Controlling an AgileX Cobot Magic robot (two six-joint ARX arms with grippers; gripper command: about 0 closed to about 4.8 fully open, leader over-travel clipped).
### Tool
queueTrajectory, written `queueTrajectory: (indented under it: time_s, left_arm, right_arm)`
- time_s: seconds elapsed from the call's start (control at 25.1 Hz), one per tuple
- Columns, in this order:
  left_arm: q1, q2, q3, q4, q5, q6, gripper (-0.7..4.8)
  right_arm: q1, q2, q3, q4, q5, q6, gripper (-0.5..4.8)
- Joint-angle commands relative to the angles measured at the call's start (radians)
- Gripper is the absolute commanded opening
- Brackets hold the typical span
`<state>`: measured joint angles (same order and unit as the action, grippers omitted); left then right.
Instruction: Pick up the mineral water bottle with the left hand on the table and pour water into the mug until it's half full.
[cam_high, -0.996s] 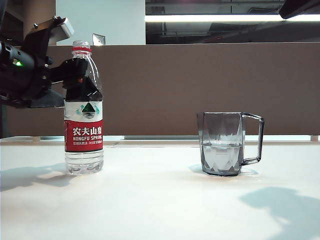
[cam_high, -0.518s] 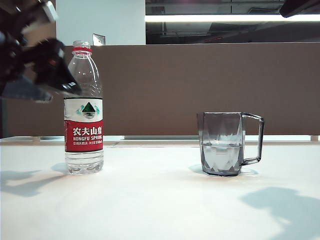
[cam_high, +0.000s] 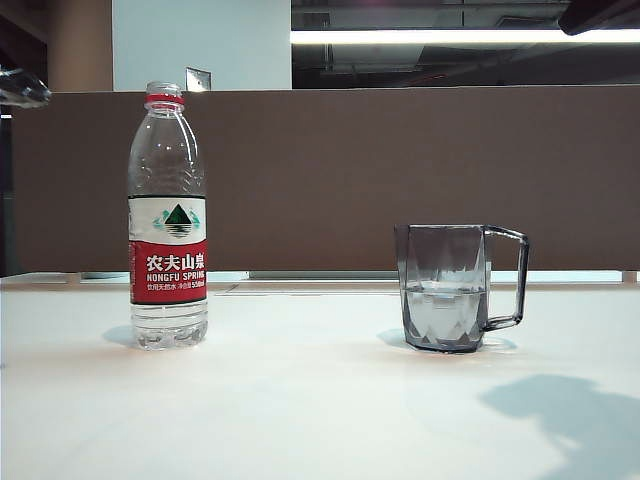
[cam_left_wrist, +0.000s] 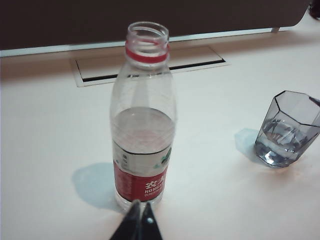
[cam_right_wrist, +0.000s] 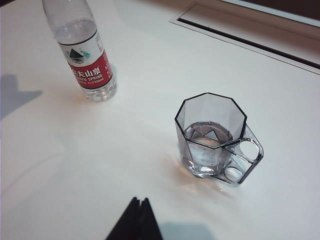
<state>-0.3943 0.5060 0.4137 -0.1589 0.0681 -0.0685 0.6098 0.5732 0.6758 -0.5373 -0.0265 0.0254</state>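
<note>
Bottle and mug stood apart on the table; neither gripper held anything.

The uncapped mineral water bottle (cam_high: 167, 215) stood upright at the left of the table (cam_high: 320, 410), part full. The mug (cam_high: 455, 287), well to its right, contained water (cam_high: 444, 312) to roughly half height. The left gripper (cam_left_wrist: 140, 214) hovered above the table, to the left of the bottle, fingers pressed together. The right gripper (cam_right_wrist: 139, 206) hovered near the mug, fingers likewise together.

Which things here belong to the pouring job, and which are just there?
Job:
mineral water bottle, uncapped, upright on the table
mug, holding water
left gripper, shut, empty, apart from the bottle

Just there:
right gripper, shut, empty, above the table
brown partition
recessed slot
</note>
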Motion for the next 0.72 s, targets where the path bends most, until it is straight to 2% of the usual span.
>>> queueTrajectory:
  time_s: [0.04, 0.16, 0.28, 0.4, 0.56, 0.72]
  left_arm:
    - [0.001, -0.063, -0.023, -0.024, 0.003, -0.005, -0.06]
    - [0.001, -0.105, -0.059, -0.009, 0.003, -0.018, -0.06]
    - [0.005, -0.166, -0.131, 0.085, 0.003, -0.018, -0.06]
    - [0.042, -0.203, -0.162, 0.101, 0.003, -0.017, -0.06]
    - [0.138, -0.260, -0.194, 0.106, 0.003, -0.018, -0.06]
    - [0.283, -0.353, -0.259, 0.127, 0.003, -0.019, -0.06]
  right_arm:
    - [0.000, -0.003, 0.005, 0.018, 0.002, -0.003, -0.08]
    - [0.000, -0.003, 0.005, 0.018, 0.002, -0.003, -0.08]
    - [0.000, -0.003, 0.005, 0.018, 0.002, -0.003, -0.08]
    - [0.000, -0.003, 0.005, 0.018, 0.002, -0.003, -0.08]
    - [0.000, -0.003, 0.005, 0.018, 0.002, -0.003, -0.08]
    - [0.000, -0.003, 0.005, 0.018, 0.002, -0.003, -0.08]
